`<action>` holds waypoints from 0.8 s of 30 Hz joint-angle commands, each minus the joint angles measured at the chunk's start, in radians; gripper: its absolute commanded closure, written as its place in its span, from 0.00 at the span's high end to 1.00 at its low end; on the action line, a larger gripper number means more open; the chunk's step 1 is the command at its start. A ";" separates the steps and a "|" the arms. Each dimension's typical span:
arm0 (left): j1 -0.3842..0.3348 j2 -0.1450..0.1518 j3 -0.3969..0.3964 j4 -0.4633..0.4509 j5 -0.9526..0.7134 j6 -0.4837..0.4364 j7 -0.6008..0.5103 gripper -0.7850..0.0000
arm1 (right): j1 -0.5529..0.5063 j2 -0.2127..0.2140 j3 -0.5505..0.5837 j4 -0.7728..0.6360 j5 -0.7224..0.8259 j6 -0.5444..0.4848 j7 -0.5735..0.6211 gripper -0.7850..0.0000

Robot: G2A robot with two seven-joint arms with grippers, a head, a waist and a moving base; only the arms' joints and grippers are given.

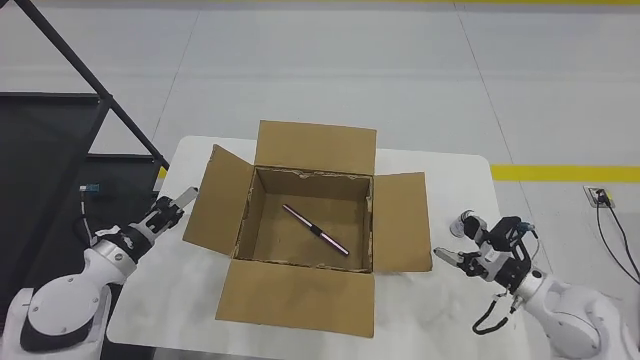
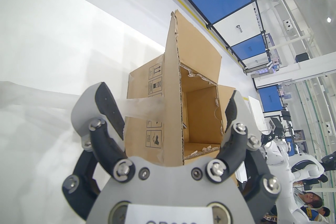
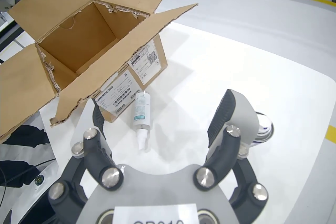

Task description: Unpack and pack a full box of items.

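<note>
An open cardboard box [image 1: 305,225] stands mid-table with all its flaps spread out. On its floor lies a slim dark pen-like stick [image 1: 315,229]. My left gripper [image 1: 178,203] is open just outside the box's left flap; in the left wrist view the left gripper [image 2: 168,104] faces the flap's edge [image 2: 173,83]. My right gripper [image 1: 458,242] is open off the box's right flap. In the right wrist view the right gripper [image 3: 162,104] hovers over a white spray bottle [image 3: 141,114] lying beside the box [image 3: 78,51]. A small silver jar [image 3: 265,128] stands right behind one finger.
The white table [image 1: 460,175] has bare room behind the box and at its right side. The box's front flap [image 1: 300,300] hangs towards the near edge. A black frame [image 1: 90,90] stands off the table's left.
</note>
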 commanded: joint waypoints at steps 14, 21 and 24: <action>-0.058 0.010 0.041 0.031 -0.018 0.046 -0.021 0.92 | -0.123 0.008 -0.041 -0.007 -0.368 -0.065 -0.328 1.00; -0.092 0.013 0.051 0.051 -0.024 0.049 -0.002 0.99 | -0.083 0.005 -0.134 0.008 -0.476 0.010 -0.325 1.00; -0.102 0.015 0.058 0.058 -0.023 0.055 0.006 1.00 | -0.068 0.002 -0.188 0.050 -0.563 0.076 -0.389 1.00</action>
